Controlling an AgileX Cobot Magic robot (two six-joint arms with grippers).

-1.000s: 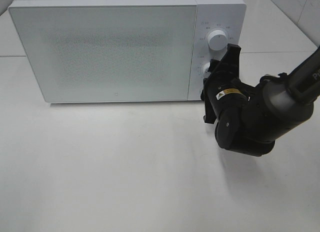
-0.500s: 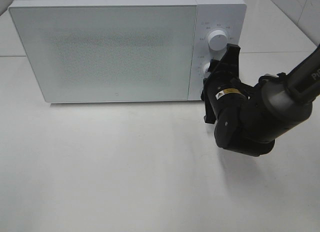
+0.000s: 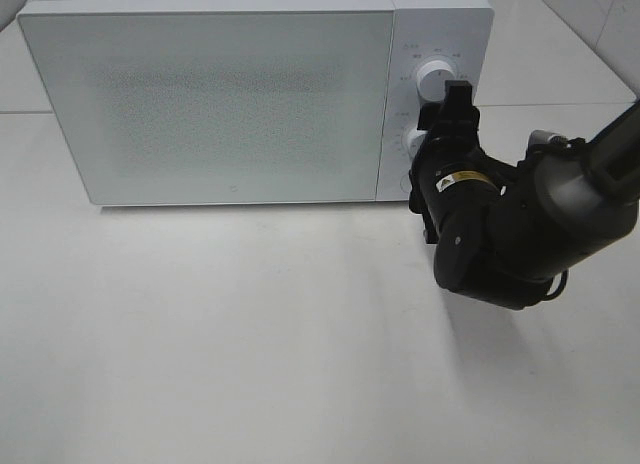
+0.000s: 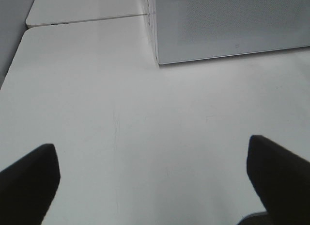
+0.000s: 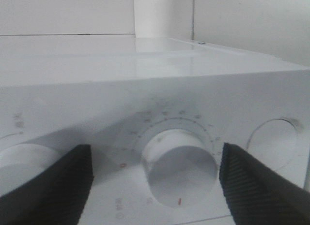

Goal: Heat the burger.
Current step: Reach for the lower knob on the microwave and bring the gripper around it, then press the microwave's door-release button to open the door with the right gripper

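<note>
White microwave (image 3: pixel 210 94) stands at the far side of the table (image 3: pixel 250 334), door shut. The burger shows in no view; it is probably inside, but you can't confirm that. Your right gripper (image 3: pixel 455 96) is at the control panel on the right, jaws apart either side of the lower dial (image 5: pixel 180 159), clear of it. Finish opening off the dial, then back away from the panel. Your left gripper (image 4: pixel 154 179) hangs wide open over bare table.
</note>
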